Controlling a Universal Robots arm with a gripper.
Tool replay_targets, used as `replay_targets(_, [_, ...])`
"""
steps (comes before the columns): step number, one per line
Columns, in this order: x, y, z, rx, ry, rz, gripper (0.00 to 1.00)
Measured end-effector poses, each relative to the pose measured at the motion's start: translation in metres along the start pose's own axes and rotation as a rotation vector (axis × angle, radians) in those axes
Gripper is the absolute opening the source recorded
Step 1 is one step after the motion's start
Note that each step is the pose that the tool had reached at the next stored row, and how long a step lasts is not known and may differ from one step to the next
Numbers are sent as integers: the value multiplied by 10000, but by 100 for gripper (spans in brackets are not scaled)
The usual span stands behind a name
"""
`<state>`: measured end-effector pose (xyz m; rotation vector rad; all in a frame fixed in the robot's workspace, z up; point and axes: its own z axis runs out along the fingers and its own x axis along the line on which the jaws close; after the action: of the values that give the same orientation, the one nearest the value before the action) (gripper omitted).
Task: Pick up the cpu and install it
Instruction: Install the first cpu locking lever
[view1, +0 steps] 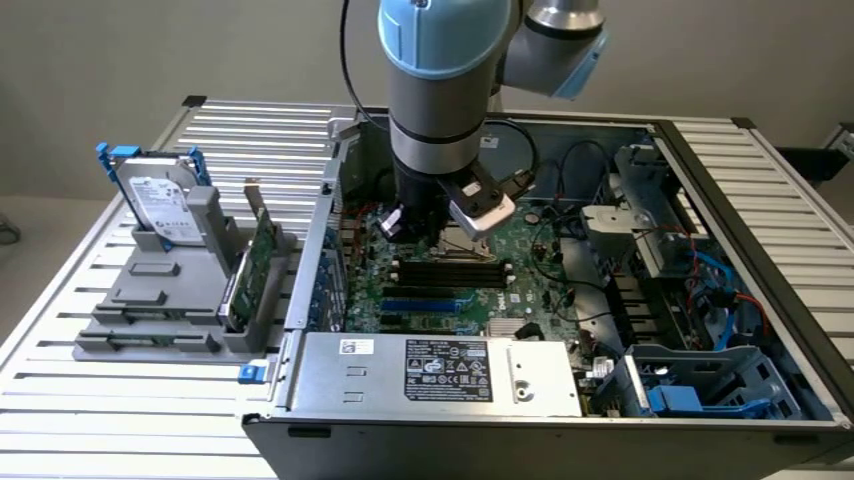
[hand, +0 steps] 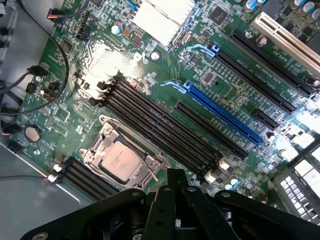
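Inside the case: the open PC case (view1: 747, 215) sits on a slatted metal surface (view1: 254, 125), with the green motherboard (view1: 534, 285) lying flat in the bottom of it
Socket: the cpu (hand: 121, 160) is already sitting in the socket frame (hand: 102, 137), silvery top facing up; the print on it is too small for me to read
Hand: the hand (hand: 175, 200) is closed all the way with nothing in it, and in the wrist view its black linkage hangs just beside the socket, not touching the chip
Arm: the robot arm (view1: 447, 80) comes straight down into the case over the middle of the board
Slots: four black RAM slots (hand: 160, 127) right next to the socket, all bare, then a blue PCIe slot (hand: 225, 115) and a white slot (hand: 290, 40) further out
PSU: grey power supply (view1: 434, 375) along the near edge of the case, black label (view1: 450, 368) with white print I can't make out, plus a small white sticker (view1: 356, 346)
Drive cage: grey drive cage with blue plastic latches in the corner at the exterior view's right
Outside rack: grey holder (view1: 160, 300) on the surface at the exterior view's left, holding a hard drive (view1: 158, 205) upright with its white label showing, and a green card (view1: 251, 270) standing on edge
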<state>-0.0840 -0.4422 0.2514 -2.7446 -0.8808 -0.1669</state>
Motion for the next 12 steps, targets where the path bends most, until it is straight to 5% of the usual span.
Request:
replay_targets(7, [49, 48, 38, 17, 100, -3, 11])
replay_targets(12, [45, 62, 93, 116, 204, 56, 11])
